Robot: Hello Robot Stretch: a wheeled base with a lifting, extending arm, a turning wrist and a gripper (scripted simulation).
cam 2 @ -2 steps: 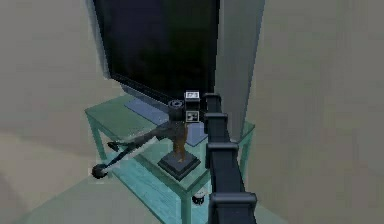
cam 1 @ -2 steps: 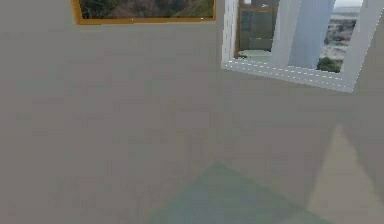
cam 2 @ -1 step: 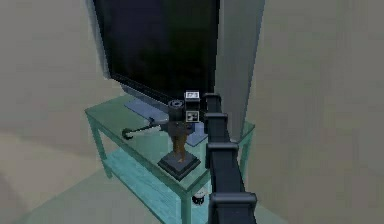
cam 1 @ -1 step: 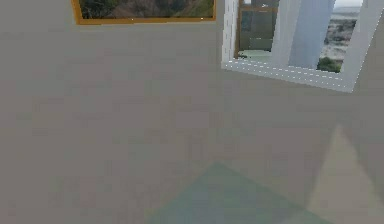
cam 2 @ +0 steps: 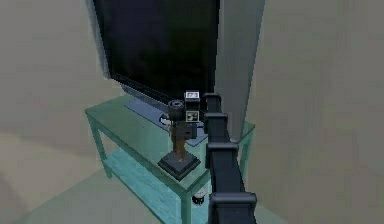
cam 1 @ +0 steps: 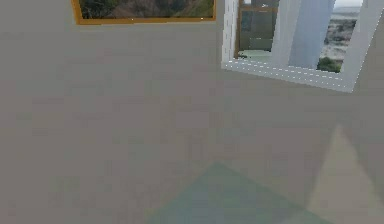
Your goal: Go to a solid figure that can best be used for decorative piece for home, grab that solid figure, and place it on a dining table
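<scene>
figure [cam 2: 179,152]: slim brown stem on dark square base, on the green stand [cam 2: 116,123].
its top: hidden by the gripper [cam 2: 181,118].
gripper: cannot tell if it holds anything.

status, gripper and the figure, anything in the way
Gripper at the teal stand, cannot tell if it holds anything. Brown figure on dark base stands there, at the gripper. Television close behind it.

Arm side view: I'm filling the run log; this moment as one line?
arm: out over teal table | fingers: at small figure standing on table | hold: cannot tell | behind: dark TV
</scene>
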